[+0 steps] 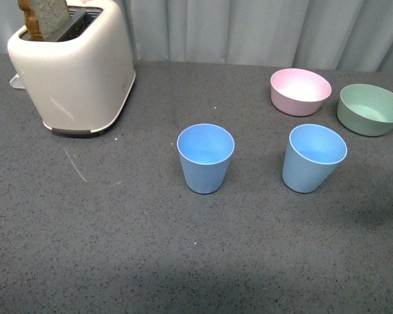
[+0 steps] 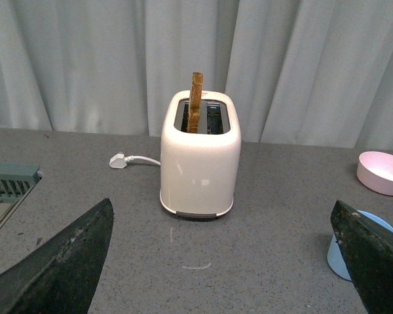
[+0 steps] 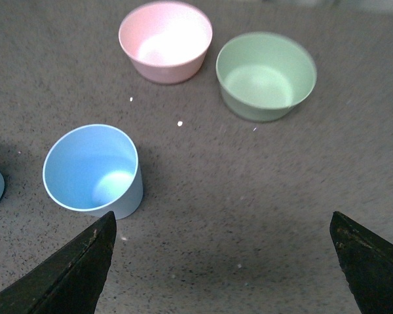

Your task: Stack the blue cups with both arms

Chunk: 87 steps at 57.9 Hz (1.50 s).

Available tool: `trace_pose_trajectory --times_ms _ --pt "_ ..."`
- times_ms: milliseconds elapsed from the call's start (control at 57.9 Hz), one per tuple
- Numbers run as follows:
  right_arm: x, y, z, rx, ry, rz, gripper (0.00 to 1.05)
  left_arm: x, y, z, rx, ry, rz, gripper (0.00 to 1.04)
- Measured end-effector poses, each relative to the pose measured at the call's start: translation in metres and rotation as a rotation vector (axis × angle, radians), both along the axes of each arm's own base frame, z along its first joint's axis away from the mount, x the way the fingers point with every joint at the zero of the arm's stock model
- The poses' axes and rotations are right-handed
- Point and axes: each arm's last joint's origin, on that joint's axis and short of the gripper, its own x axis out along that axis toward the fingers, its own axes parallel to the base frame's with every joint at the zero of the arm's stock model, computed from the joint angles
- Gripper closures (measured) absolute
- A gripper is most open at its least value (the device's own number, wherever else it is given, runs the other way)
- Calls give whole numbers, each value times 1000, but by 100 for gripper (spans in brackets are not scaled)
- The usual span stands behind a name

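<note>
Standing on the grey worktop (image 1: 118, 248) are two blue cups, both with the open end up and well apart from each other. The first blue cup (image 1: 205, 158) is near the middle. The second blue cup (image 1: 313, 157) is at 3 o'clock from it. A pink bowl (image 1: 300, 91) sits at 12 o'clock from the second blue cup. A green bowl (image 1: 371, 109) is near the pink bowl, at 4 o'clock from it. A big white toaster (image 1: 75, 69) stands far off at 10 o'clock from the first blue cup, with a slice of bread (image 1: 46, 16) sticking out of its top. The left fingers (image 2: 65, 268) are spread wide and hold nothing; they hang over the worktop, facing the toaster. The right fingers (image 3: 78, 281) are spread wide too and hold nothing. The second blue cup is near one of them.
</note>
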Motion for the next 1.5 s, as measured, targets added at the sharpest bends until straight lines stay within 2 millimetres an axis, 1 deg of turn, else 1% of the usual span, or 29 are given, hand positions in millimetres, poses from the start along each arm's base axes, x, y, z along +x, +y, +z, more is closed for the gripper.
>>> trace_pose_trajectory --times_ms 86,121,242,328,414,449,501,552,639,691,880,932,967,1018,1105,1226,1295,1364,1398,1467,1502 --pt "26 7 -14 49 88 -8 10 0 0 0 0 0 0 7" --pt "31 9 -18 60 108 -9 10 0 0 0 0 0 0 7" --pt "66 24 -34 88 184 -19 10 0 0 0 0 0 0 7" --pt "85 36 -41 107 241 -21 10 0 0 0 0 0 0 7" --pt "95 42 -48 116 292 -29 10 0 0 0 0 0 0 7" --pt "97 43 -50 119 304 -32 10 0 0 0 0 0 0 7" --pt "100 45 -54 119 328 -37 16 0 0 0 0 0 0 7" --pt "102 47 -57 120 349 -47 25 0 0 0 0 0 0 7" --pt "104 48 -60 118 363 -57 35 0 0 0 0 0 0 7" --pt "106 47 -61 115 372 -68 44 0 0 0 0 0 0 7" --pt "108 48 -61 118 380 -79 69 0 0 0 0 0 0 7" --pt "108 48 -61 121 386 -83 78 0 0 0 0 0 0 7" --pt "108 48 -61 122 388 -84 81 0 0 0 0 0 0 7" --pt "108 48 -61 130 394 -87 92 0 0 0 0 0 0 7" --pt "108 48 -60 140 404 -92 103 0 0 0 0 0 0 7" --pt "107 48 -57 181 430 -94 104 0 0 0 0 0 0 7" --pt "107 50 -52 215 429 -85 104 0 0 0 0 0 0 7" --pt "105 53 -42 259 424 -62 104 0 0 0 0 0 0 7" --pt "104 56 -34 288 418 -45 104 0 0 0 0 0 0 7" --pt "103 64 -20 341 410 -5 104 0 0 0 0 0 0 7" --pt "103 71 -11 370 402 22 104 0 0 0 0 0 0 7"
